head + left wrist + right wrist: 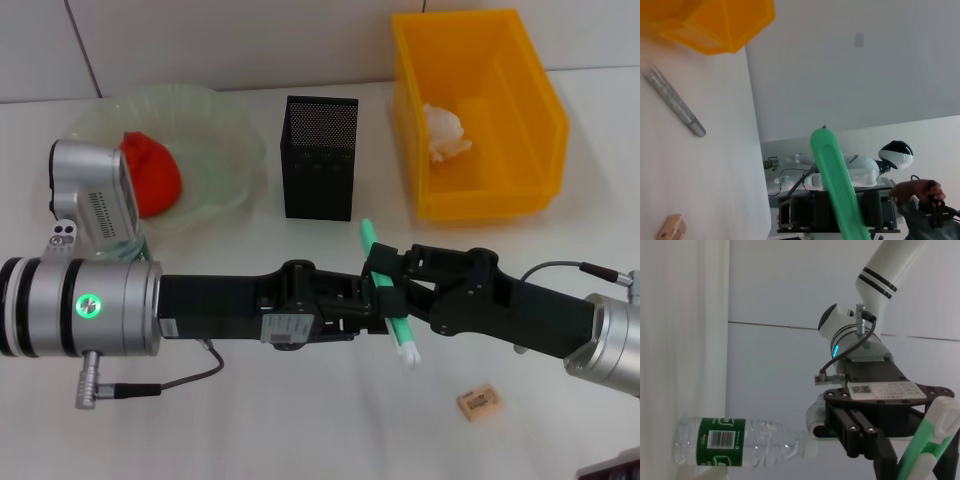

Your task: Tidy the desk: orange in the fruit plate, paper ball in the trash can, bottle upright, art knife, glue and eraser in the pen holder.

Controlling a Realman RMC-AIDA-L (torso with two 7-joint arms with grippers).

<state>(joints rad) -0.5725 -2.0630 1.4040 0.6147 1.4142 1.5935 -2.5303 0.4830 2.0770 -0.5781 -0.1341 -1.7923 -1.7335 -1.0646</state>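
Both my grippers meet on the green art knife above the desk.
My left gripper and right gripper each pinch the knife – front of the pen holder. Orange in plate, paper ball in trash can, eraser on desk, bottle lying down.

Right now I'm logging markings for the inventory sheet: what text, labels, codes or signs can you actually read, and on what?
None can be quoted.
The eraser: dark print, too small to read.
The bottle: green label with a barcode, digits blurred.
Sticker on the left gripper: a QR code and lines of print, illegible.
Sticker on the left arm: unreadable.
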